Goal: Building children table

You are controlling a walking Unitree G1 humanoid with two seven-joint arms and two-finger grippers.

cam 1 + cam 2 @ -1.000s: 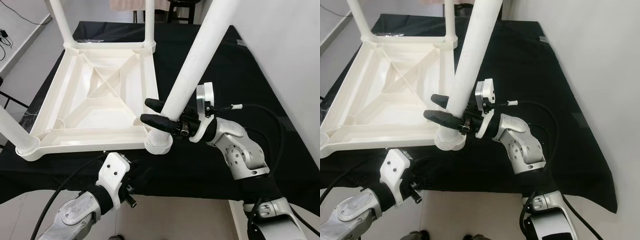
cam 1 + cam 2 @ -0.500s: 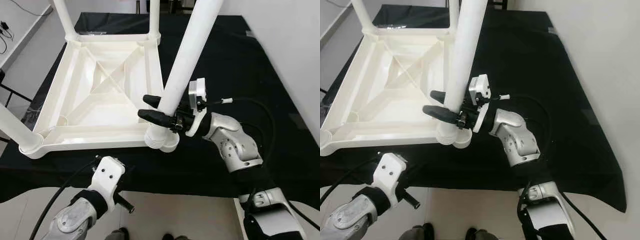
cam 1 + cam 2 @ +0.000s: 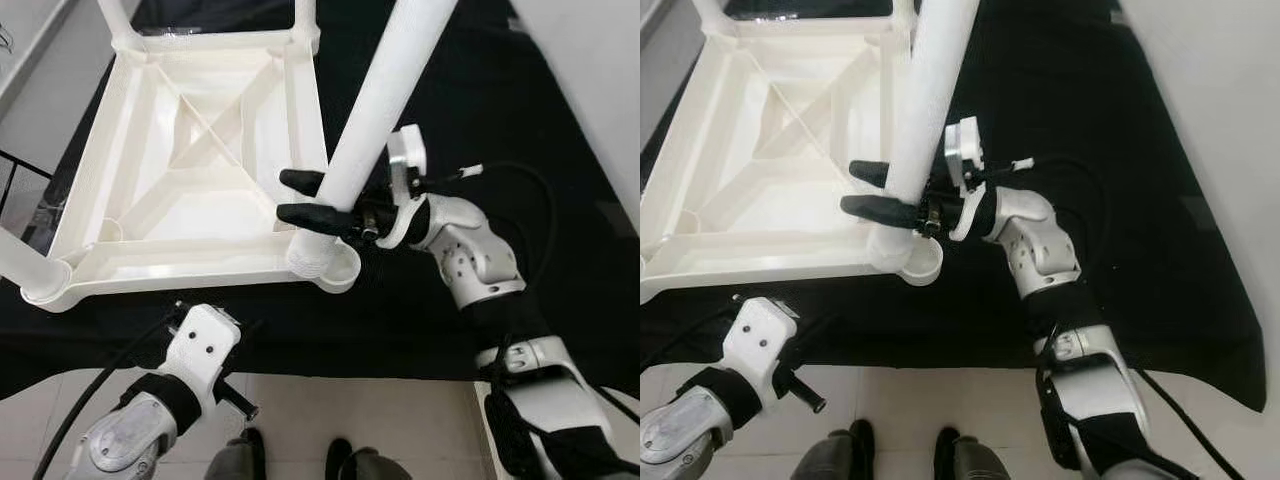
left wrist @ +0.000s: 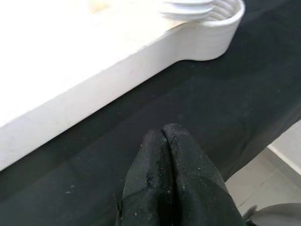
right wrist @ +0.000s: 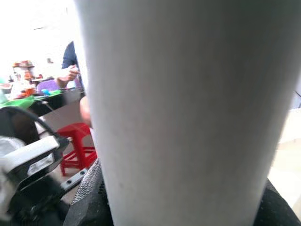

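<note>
My right gripper (image 3: 318, 198) has its jaws clamped around the white table leg (image 3: 378, 103), low on the shaft, just above the corner socket (image 3: 326, 262) of the upturned children's table (image 3: 190, 170); the leg leans away from that table toward my right. In the right wrist view the leg (image 5: 183, 108) stands right against the camera, with a red stool (image 5: 77, 146) and a person's arm behind it. The table lies upside down on the tabletop's black cloth (image 3: 480, 90), and other legs rise from its far corners and its near left corner (image 3: 25, 262). My left gripper (image 4: 170, 176) has its jaws pressed together, empty, over the cloth just in front of the table's near rim (image 4: 84, 101).
</note>
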